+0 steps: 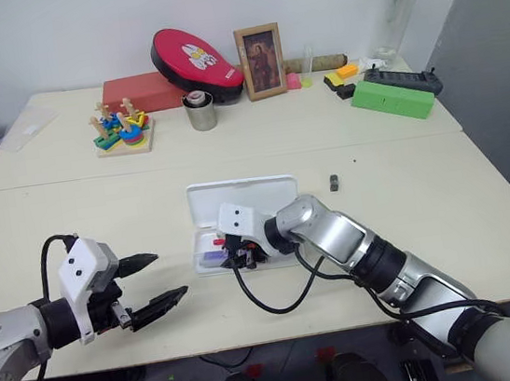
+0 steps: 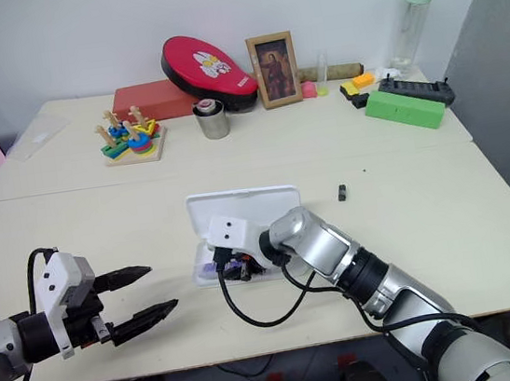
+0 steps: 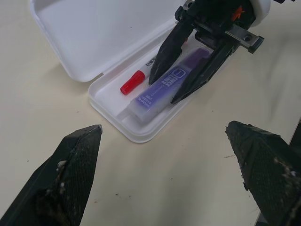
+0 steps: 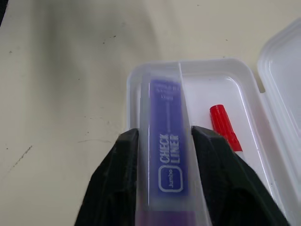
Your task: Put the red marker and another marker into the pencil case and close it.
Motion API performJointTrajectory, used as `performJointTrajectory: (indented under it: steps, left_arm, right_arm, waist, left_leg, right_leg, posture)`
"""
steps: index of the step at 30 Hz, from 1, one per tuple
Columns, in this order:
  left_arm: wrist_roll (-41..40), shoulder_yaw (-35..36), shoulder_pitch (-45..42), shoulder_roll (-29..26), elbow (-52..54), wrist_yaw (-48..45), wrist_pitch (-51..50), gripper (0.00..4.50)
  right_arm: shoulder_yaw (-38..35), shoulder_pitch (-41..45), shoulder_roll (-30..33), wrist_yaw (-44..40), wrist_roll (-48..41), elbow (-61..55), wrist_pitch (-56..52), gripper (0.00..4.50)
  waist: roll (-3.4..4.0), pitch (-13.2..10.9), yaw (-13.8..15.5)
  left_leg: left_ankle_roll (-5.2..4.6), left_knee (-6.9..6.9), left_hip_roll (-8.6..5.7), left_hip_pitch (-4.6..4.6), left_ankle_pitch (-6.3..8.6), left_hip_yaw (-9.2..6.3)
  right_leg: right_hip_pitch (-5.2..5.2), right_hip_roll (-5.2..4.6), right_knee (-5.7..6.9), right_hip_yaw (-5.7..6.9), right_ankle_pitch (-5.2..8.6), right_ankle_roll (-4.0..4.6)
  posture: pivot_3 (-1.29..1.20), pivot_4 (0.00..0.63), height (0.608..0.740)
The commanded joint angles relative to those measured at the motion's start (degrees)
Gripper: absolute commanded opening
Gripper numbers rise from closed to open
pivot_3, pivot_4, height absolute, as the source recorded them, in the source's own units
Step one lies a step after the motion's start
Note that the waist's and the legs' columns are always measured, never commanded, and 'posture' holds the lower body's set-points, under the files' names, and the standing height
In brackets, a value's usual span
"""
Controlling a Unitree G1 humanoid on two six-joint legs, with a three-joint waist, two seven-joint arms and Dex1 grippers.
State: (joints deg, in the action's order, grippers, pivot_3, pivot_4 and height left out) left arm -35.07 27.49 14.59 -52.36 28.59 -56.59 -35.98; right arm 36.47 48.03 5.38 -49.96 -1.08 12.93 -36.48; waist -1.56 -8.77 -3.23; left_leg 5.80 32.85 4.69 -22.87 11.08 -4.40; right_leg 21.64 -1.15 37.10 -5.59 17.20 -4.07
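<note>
A pale cream tabletop [image 1: 70,210] stands by a white wall, with toys and boxes along its far side. Near the robot lies the pencil case [image 1: 209,253], white plastic, with its lid [image 1: 242,197] flipped open and lying flat behind the tray.

The red marker [image 3: 133,82] rests inside the tray, on the side near the lid. The purple marker [image 4: 168,146] sits in the tray too, on the side away from the lid. The right tool [image 3: 181,75] reaches down into the case, with one black finger on each side of the purple marker. The fingers look close to the barrel, but it is hard to tell if they grip it or have let go.

The left tool [image 1: 149,281] hangs over the tabletop, to the left of the case, opened wide and holding nothing.

Both markers look light, hard and smooth, so they may roll or slip. The middle of the barrel is the best place to hold one. The case looks thin, light and a bit bendy. It may slide when pushed. To shut it, the lid probably needs lifting by its far edge and then pressing down, while the other tool holds the tray.
</note>
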Motion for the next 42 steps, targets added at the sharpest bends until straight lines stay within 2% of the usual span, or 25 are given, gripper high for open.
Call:
performJointTrajectory:
  steps: [1, 4, 5, 6, 8, 19, 22, 26, 29, 35, 42]
  left_arm:
    - [0.1, -0.1, -0.7, -0.3, 0.0, -0.1, 1.0, 4.50]
    - [0.5, -1.2, -1.5, -0.5, -0.8, -0.5, 1.3, 4.50]
    - [0.5, -1.8, -2.2, -0.6, -1.1, -0.6, 1.4, 4.50]
    - [0.5, -2.3, -3.1, -0.7, -1.5, -0.6, 1.4, 4.50]
    - [0.5, -3.1, -4.7, -1.0, -2.2, -0.8, 1.5, 4.50]
    - [-1.8, -7.9, -12.2, 0.7, -3.0, -0.4, 0.6, 4.50]
    - [-2.1, -11.7, -17.2, 3.5, -3.0, 1.7, 0.7, 4.50]
    - [-2.2, -17.4, -24.8, 9.1, -3.1, 5.3, 0.0, 4.50]
    - [-1.2, -20.1, -28.3, 12.0, -4.1, 6.9, 0.1, 4.50]
    - [1.8, -24.3, -35.4, 17.6, -8.9, 10.5, 2.2, 4.50]
    - [3.8, -27.8, -41.4, 22.2, -12.9, 11.0, 3.7, 4.50]
  right_arm:
    - [-1.7, 0.8, -0.1, -0.6, -0.1, -2.8, 0.2, 2.90]
    - [-2.3, 1.3, 0.0, -0.7, -0.4, -4.1, -0.4, 3.42]
    - [-2.7, 1.7, 0.1, -0.7, -0.6, -4.8, -0.7, 3.77]
    - [-3.4, 2.1, 0.2, -0.7, -1.0, -5.5, -1.1, 3.87]
    - [-4.6, 2.8, 0.7, -1.2, -1.8, -7.4, -2.1, 4.41]
    - [-13.9, 2.2, 7.4, -7.6, -13.5, -25.3, -10.1, 4.46]
    - [-23.5, 0.6, 9.1, -7.6, -21.5, -30.9, -12.6, 4.46]
    - [-35.0, 1.2, 10.9, 4.0, -20.2, -25.7, -15.7, 4.46]
    - [-39.5, 1.2, 12.2, 11.8, -18.1, -21.6, -18.2, 4.46]
    - [-37.3, -2.9, 14.3, 24.3, -9.5, -11.7, -18.9, 4.46]
    - [-36.0, -7.2, 11.1, 32.1, -5.3, -5.3, -16.0, 4.46]
  waist:
    - [0.00, 0.0, 0.0]
    - [0.00, 0.0, 0.0]
    - [0.00, 0.0, 0.0]
    - [0.00, 0.0, 0.0]
    - [0.00, 0.0, 0.1]
    - [-0.01, 0.0, 0.2]
    - [-0.03, 0.0, 0.6]
    - [-0.13, 0.1, 1.4]
    - [-0.27, 0.2, 1.4]
    - [-0.22, 0.2, 1.4]
    - [-0.16, 0.2, 1.2]
  left_leg:
    - [0.00, 0.00, 0.00, 0.00, 0.00, 0.00]
    - [0.00, 0.00, 0.00, 0.00, 0.00, 0.00]
    - [0.00, 0.00, 0.00, 0.00, 0.00, 0.00]
    - [0.00, 0.00, 0.00, -0.01, 0.00, 0.00]
    - [0.00, 0.00, 0.00, -0.01, 0.00, 0.00]
    - [0.00, -0.01, -0.01, -0.05, 0.00, -0.01]
    - [0.00, 0.00, -0.01, -0.06, 0.00, -0.02]
    - [0.00, 0.06, -0.04, -0.04, 0.00, -0.03]
    - [0.01, 0.14, -0.04, -0.03, -0.01, -0.03]
    - [-0.02, 0.07, -0.06, -0.03, -0.01, -0.02]
    - [-0.04, 0.01, -0.12, -0.11, 0.01, -0.01]
  right_leg:
    - [0.00, 0.00, 0.00, 0.00, 0.00, 0.00]
    - [0.00, 0.00, 0.00, 0.00, 0.00, 0.00]
    - [0.00, 0.00, 0.00, 0.00, 0.00, 0.00]
    - [0.00, 0.00, 0.01, 0.00, 0.00, 0.00]
    - [0.00, 0.00, 0.01, 0.01, 0.00, 0.00]
    - [-0.25, 0.00, -0.01, 0.01, 0.00, -0.01]
    - [-0.26, 0.00, 0.00, 0.02, 0.00, -0.01]
    - [-0.32, -0.01, 0.00, 0.02, -0.02, -0.03]
    - [-0.37, -0.01, -0.03, -0.01, -0.07, -0.11]
    - [-0.34, 0.01, -0.01, -0.06, -0.08, -0.10]
    - [-0.28, 0.00, -0.08, -0.13, -0.08, -0.07]
  posture:
    - [0.00, 0.150, 0.740]
    - [0.00, 0.150, 0.740]
    - [0.00, 0.150, 0.740]
    - [0.00, 0.150, 0.740]
    - [0.00, 0.150, 0.740]
    - [0.00, 0.150, 0.740]
    - [0.00, 0.150, 0.740]
    - [0.00, 0.150, 0.740]
    - [0.00, 0.150, 0.740]
    - [0.00, 0.150, 0.740]
    - [0.00, 0.150, 0.740]
